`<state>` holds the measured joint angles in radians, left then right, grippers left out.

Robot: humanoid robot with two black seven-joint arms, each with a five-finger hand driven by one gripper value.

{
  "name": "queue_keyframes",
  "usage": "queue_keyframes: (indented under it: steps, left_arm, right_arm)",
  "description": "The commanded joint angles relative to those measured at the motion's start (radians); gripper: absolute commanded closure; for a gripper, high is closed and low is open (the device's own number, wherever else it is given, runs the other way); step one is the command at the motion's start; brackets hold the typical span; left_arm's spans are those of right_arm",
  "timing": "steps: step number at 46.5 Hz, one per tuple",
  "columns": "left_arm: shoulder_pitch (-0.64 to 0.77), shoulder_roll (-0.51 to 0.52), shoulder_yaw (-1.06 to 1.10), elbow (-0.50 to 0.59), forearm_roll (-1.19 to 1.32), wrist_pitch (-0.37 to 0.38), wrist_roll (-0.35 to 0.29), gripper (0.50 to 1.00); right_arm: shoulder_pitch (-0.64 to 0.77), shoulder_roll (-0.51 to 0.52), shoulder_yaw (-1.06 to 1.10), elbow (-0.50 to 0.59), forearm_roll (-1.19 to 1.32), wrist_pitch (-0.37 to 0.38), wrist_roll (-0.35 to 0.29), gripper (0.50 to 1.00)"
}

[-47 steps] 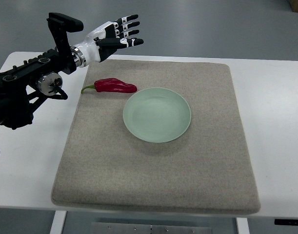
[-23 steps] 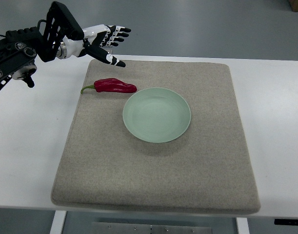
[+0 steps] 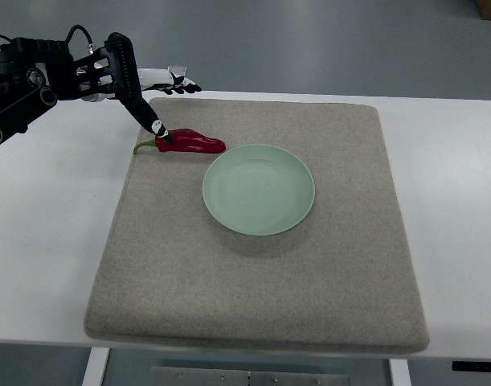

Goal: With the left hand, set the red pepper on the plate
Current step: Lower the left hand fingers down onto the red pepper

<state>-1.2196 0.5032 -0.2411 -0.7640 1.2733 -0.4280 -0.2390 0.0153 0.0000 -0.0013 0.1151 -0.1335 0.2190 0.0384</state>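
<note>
The left hand, fingers spread, thumb tip at the red pepper, is reaching; next it must close and carry toward the plate at four o'clock.

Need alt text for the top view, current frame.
The robot's left hand reaches in from the upper left, open, one fingertip at the stem end of a glossy red pepper lying on a grey felt mat. An empty pale green round plate sits just right of the pepper, on the same mat.
</note>
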Motion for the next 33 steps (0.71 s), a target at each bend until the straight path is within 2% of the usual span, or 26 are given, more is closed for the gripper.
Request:
queue_keyframes:
  steps: [1, 33]
  left_arm:
    - [-0.003, 0.0, 0.013, 0.002, 0.075, 0.006, -0.014, 0.519]
    - [0.0, -0.054, 0.114, 0.0, 0.104, 0.051, -0.04, 0.512]
  right_arm:
    - [0.0, 0.0, 0.0, 0.0, 0.0, 0.0, 0.0, 0.572]
    - [0.0, 0.0, 0.001, 0.0, 0.0, 0.0, 0.0, 0.57]
